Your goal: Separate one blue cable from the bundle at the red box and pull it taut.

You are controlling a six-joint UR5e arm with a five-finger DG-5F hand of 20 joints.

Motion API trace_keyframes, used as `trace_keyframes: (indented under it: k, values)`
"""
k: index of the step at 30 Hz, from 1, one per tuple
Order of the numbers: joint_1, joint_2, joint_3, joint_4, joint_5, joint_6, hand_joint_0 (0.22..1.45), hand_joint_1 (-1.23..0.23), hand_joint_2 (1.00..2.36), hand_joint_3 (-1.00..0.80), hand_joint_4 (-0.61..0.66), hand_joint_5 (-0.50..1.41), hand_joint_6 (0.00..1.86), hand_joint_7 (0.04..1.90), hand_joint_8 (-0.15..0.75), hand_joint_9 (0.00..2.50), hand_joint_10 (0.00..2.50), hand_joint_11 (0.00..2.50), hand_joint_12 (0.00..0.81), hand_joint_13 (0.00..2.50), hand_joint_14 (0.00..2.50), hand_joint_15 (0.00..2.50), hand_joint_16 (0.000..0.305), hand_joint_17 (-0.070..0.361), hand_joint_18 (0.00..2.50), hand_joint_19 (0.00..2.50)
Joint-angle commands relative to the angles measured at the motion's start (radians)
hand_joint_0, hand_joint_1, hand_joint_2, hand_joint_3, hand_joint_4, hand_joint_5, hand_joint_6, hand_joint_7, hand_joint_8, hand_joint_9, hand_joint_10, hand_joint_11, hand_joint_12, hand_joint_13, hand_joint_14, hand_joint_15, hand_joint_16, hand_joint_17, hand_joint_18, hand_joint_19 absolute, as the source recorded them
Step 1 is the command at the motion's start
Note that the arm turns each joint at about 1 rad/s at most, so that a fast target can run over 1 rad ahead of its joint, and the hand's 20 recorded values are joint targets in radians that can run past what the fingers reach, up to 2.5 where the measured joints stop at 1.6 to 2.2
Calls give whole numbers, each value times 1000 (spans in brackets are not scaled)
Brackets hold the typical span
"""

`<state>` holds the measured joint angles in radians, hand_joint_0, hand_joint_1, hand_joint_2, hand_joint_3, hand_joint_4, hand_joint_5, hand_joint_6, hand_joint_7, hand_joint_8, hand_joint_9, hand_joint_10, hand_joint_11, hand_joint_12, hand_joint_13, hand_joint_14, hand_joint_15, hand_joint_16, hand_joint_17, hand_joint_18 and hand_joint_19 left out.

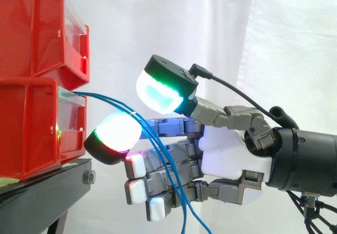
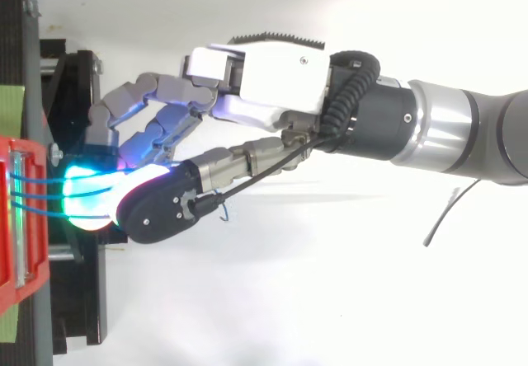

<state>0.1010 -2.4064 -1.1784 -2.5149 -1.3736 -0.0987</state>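
Observation:
Several thin blue cables (image 1: 105,99) leave the front of the lower red bin (image 1: 26,128) and sag down to the right across my hand (image 1: 231,149). The hand reaches in from the right, close to the bin. One finger is stretched forward, its pad (image 1: 116,131) glowing white and red right beside the cables. The thumb's green-white pad (image 1: 160,91) is raised above them with a clear gap, so nothing is pinched. The lower fingers are curled, and the cables run in front of them. From above, the cables (image 2: 33,179) run from the bin (image 2: 8,218) into the glow under the hand (image 2: 272,77).
A second red bin (image 1: 31,28) is stacked on the lower one. Both stand on the black stand (image 1: 42,192), whose edge lies just below and left of the fingers. A white curtain hangs behind.

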Motion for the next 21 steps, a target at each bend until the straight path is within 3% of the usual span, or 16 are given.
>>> trace_keyframes:
  k: [1,10,21]
  values:
    - [-3,0,0,15,-1,-3,596,-512,1005,-435,202,-215,799,831,352,866,10,1042,418,976,21,739,54,122,873,724]
    - [-7,0,11,18,-2,-3,645,-649,1014,-301,198,-221,845,829,337,924,6,1199,414,1036,22,829,53,120,905,711]
    - [-3,1,16,5,-1,-1,654,-671,1018,-227,206,-227,886,816,344,949,1,1301,415,1053,22,848,54,120,930,728]
